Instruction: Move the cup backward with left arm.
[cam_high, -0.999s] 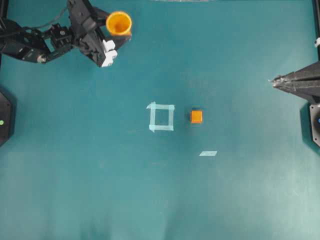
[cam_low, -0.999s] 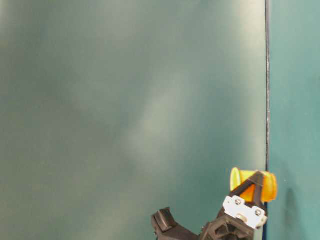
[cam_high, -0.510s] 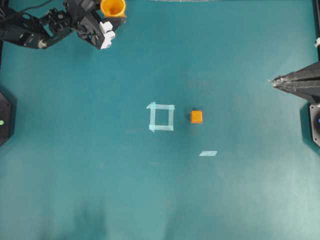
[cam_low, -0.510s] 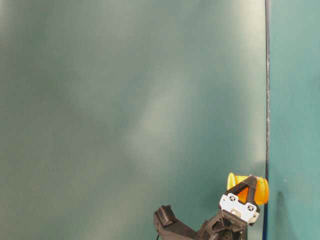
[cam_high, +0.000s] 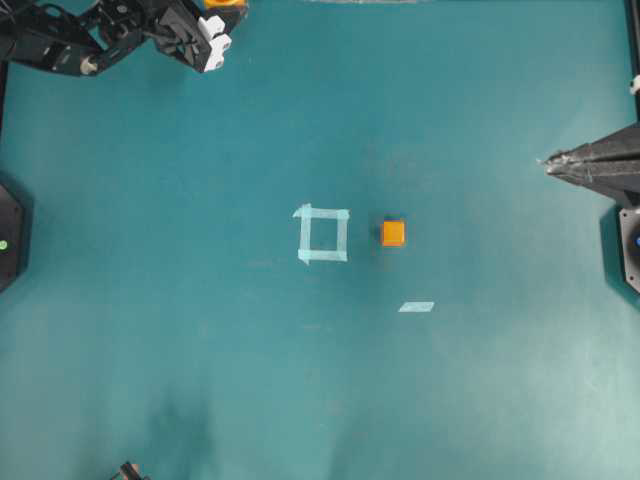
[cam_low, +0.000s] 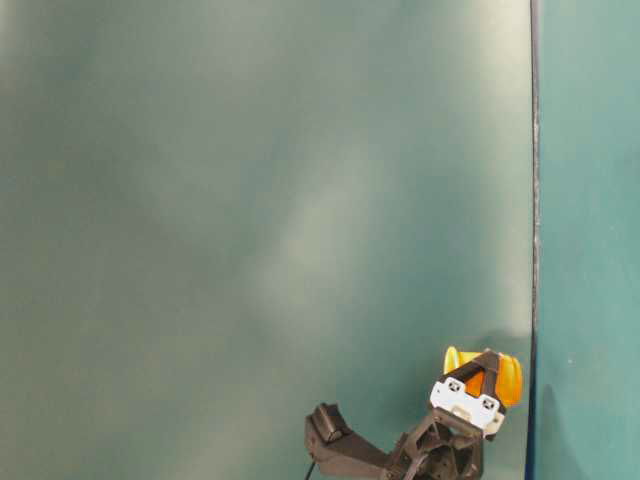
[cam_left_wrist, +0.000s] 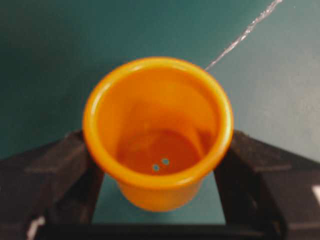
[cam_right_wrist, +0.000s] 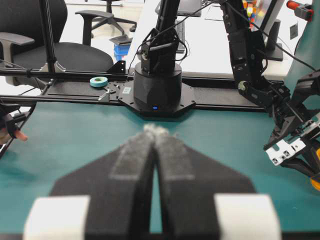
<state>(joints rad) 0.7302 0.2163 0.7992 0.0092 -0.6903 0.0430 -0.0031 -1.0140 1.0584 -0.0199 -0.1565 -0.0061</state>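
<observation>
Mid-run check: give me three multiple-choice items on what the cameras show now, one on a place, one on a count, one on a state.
1. Where is the cup in the overhead view?
A. Inside the tape square
B. At the top edge, left of centre
C. Beside the right arm

2. How many orange cubes lie on the table?
A. One
B. Two
C. Three

3. How does the right pincer stand?
A. Wide open
B. Closed on the cube
C. Shut, holding nothing

Answers: 1 B, only a sliver of it shows at the top border by the left pincer, whose fingers flank it. 2 A, a single orange cube sits right of the tape square. 3 C, its fingers meet at the tip.
</observation>
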